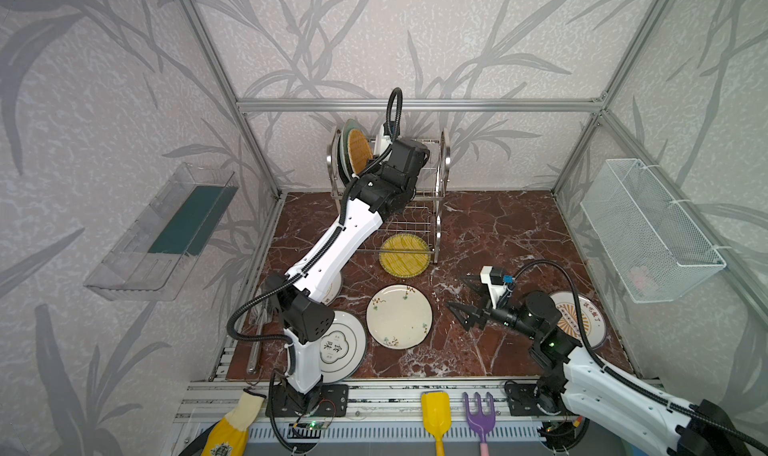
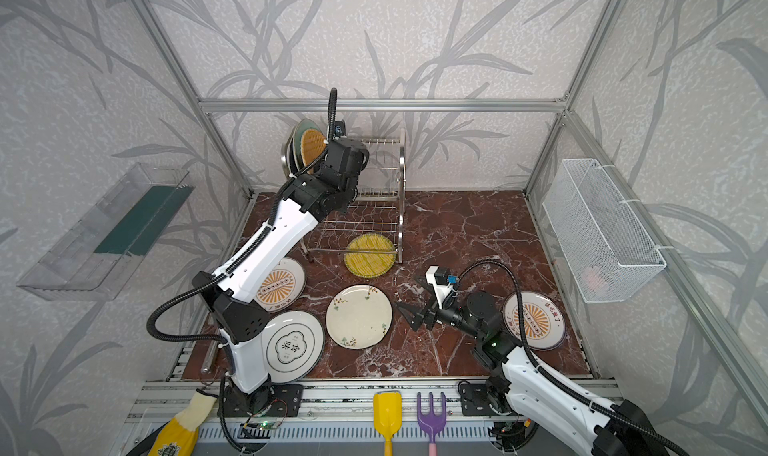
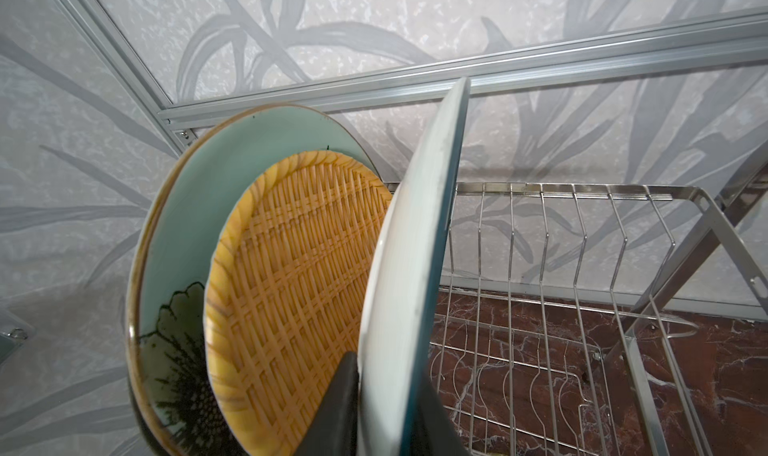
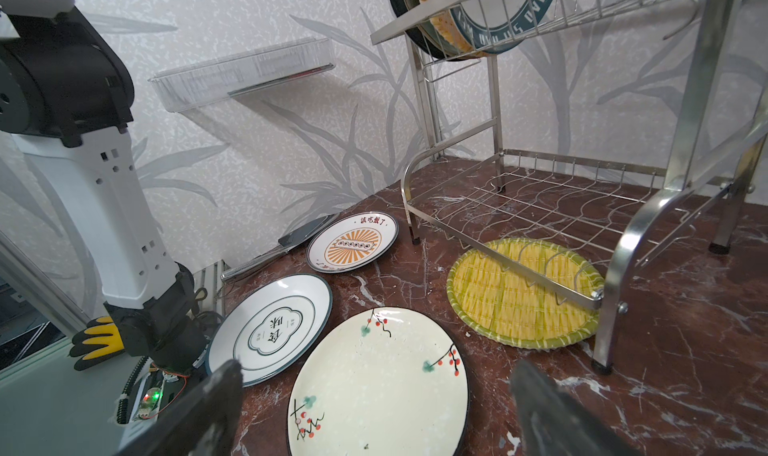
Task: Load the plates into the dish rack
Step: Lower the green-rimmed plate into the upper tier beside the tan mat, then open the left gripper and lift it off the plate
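The dish rack (image 1: 445,159) stands at the back of the table. On its top tier a pale teal plate (image 3: 199,209) and an orange woven-look plate (image 3: 291,267) stand on edge. Beside them my left gripper (image 3: 388,366) is shut on the upright teal-rimmed white plate (image 3: 411,246). On the table lie a yellow striped plate (image 1: 405,254) partly under the rack, a cream floral plate (image 1: 399,317), a Chinese-character plate (image 1: 345,346) and two orange-sunburst plates (image 2: 280,283) (image 1: 582,321). My right gripper (image 1: 456,291) hangs open just right of the cream plate (image 4: 374,383), holding nothing.
A clear plastic tray (image 1: 162,234) hangs on the left wall and a white mesh basket (image 1: 648,229) on the right wall. A metal utensil (image 1: 255,342) lies along the table's left edge. A yellow shovel (image 1: 436,416), a purple rake (image 1: 480,416) and a glove (image 1: 232,425) sit at the front rail.
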